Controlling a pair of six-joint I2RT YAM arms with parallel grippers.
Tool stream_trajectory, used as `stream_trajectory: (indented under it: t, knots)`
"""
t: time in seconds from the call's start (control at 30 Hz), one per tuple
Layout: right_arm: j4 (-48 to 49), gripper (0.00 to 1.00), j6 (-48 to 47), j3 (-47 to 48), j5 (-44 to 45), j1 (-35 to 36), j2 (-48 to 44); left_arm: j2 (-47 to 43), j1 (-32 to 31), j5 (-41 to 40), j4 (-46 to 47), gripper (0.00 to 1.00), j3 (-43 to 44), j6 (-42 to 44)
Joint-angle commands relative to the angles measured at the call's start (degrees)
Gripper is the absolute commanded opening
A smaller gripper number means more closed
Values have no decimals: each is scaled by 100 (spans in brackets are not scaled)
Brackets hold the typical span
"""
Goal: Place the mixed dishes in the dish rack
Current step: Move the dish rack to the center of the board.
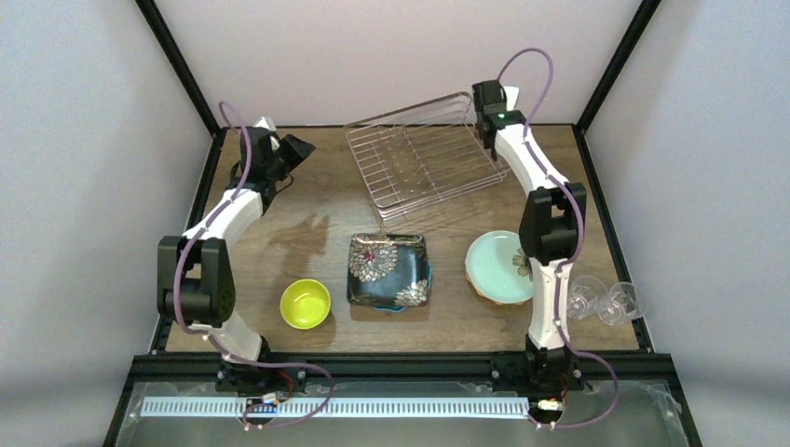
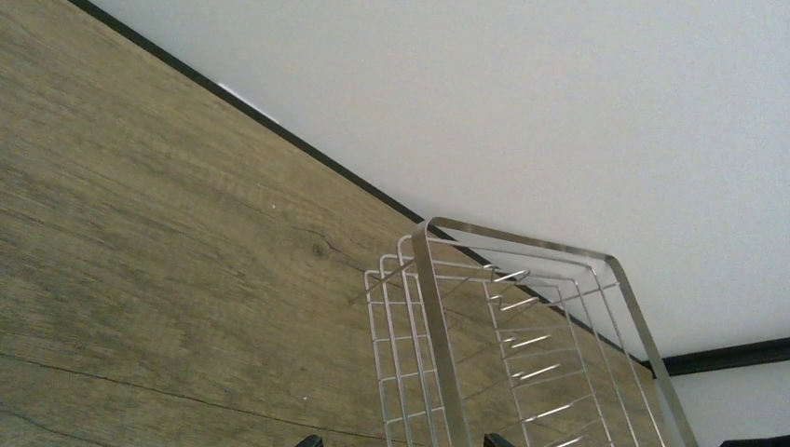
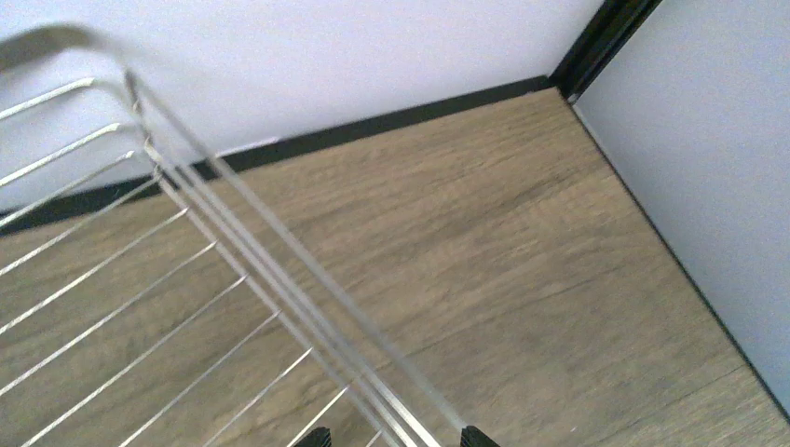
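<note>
Nearest the arm bases, on the wooden table [image 1: 279,237], a small yellow-green bowl [image 1: 306,304] sits upright with its mouth up, left of centre. Just beside it to the right lies the black square floral plate [image 1: 388,269], flat, its edges roughly square to the table's near edge. It is glossy, with pale blooms at two corners. Further right, a round mint plate [image 1: 496,265] also lies flat, its right side hidden by the right arm's elbow. A thin orange-brown edge peeks out under its near rim. At the table's right edge sits clear glass [image 1: 601,300], too faint to tell how it stands.

Beyond the plates, at the far middle of the table, is the dish rack [image 1: 424,158]. It is a rectangle of silvery wire with a low rim and rows of upright prongs. Its long axis runs roughly left to right, skewed so the right end sits farther back.

The left gripper [image 1: 303,147] hangs near the rack's left end, pointing at it but not touching, its fingers wide apart. The right gripper [image 1: 483,110] is at the rack's far right corner, fingers apart. In its wrist view the blurred rim wire runs between the fingertips [image 3: 475,434]. I cannot tell whether they touch it.
</note>
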Motion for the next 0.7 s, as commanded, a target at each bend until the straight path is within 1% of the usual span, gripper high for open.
stream_trajectory:
  t: [0.0,0.1,0.33,0.5,0.67]
  knots:
    - [129,82,-227,615,53,-204,379,294,-28,191,61,100,250,-130]
    - [150,82,-383,850,-76,-347,573,469,-39,267,105,100,358,-202]
    - [280,82,-623,997,-630,-601,843,767,-75,260,93,100,633,-268]
    - [356,83,-742,977,-960,-607,903,880,-87,226,84,100,752,-297]
    - [384,84,-883,972,-1080,-603,933,938,-93,203,85,100,821,-315]
